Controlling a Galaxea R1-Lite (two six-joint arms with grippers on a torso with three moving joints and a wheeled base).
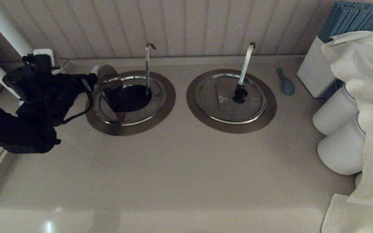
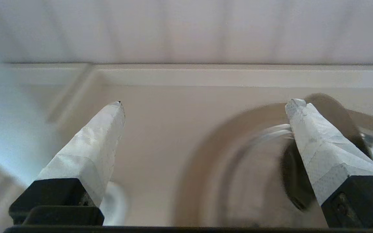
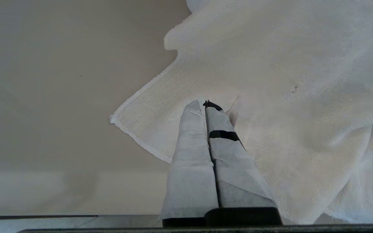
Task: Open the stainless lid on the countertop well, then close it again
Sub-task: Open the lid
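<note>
The countertop well [image 1: 133, 97] shows as a dark hole inside its shiny rim and brown ring [image 1: 168, 97]. The thin hooked rod [image 1: 147, 64] stands up from it. The stainless lid's flap [image 1: 108, 79] is tilted up at the well's left side, while the rest of the disc [image 1: 125, 118] lies flat. My left gripper [image 1: 94, 79] is right beside the raised flap. In the left wrist view this gripper [image 2: 206, 103] is open with nothing between its fingers, and one fingertip [image 2: 298, 110] is against a dark shape [image 2: 291, 181] over the blurred ring [image 2: 199, 161]. My right gripper [image 3: 204, 103] is shut and empty over a white cloth [image 3: 270, 81].
The twin lid [image 1: 219, 110], closed, carries a pale flat handle [image 1: 246, 61] right of the well. A small blue-green object [image 1: 286, 83], a white box [image 1: 314, 71] and white jars [image 1: 335, 113] under a draped cloth [image 1: 364, 81] crowd the right side. The wall runs close behind.
</note>
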